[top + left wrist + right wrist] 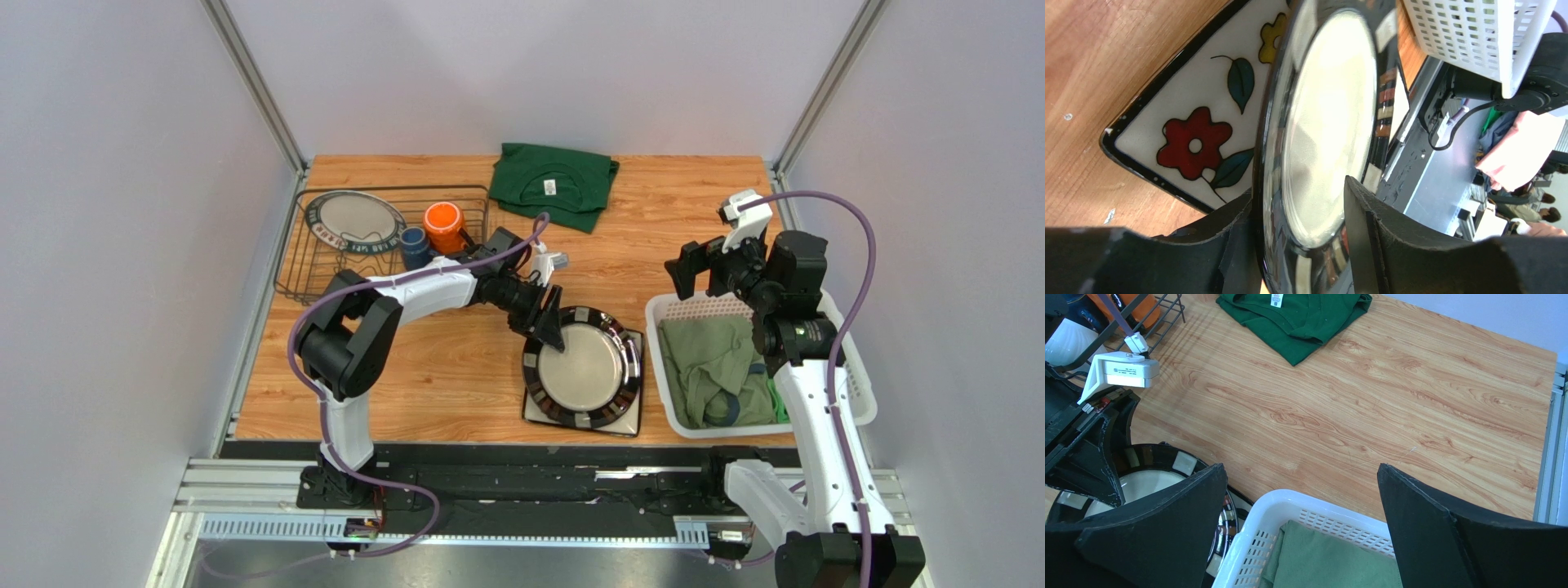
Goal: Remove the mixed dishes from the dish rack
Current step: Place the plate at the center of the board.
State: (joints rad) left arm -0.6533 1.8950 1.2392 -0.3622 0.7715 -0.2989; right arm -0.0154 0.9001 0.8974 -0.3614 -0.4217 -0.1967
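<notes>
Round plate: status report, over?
Left fingers straddle rim of round plate, grip unclear. It is tilted over square plate. Right fingers open above white basket. Nothing blocking.

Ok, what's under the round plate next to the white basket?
The square cream plate with coloured flowers lies under the round dark-rimmed plate, on the table. Its black-edged corners, a red flower and leaves show; its middle is covered.

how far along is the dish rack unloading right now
Done: the square floral plate lies on the table with the round dark-rimmed plate still tilted over it. In hand: the left gripper straddles that plate's rim, jaws apart, apparently letting go. Left: the orange mug, dark blue mug and another round plate sit in the dish rack.
</notes>
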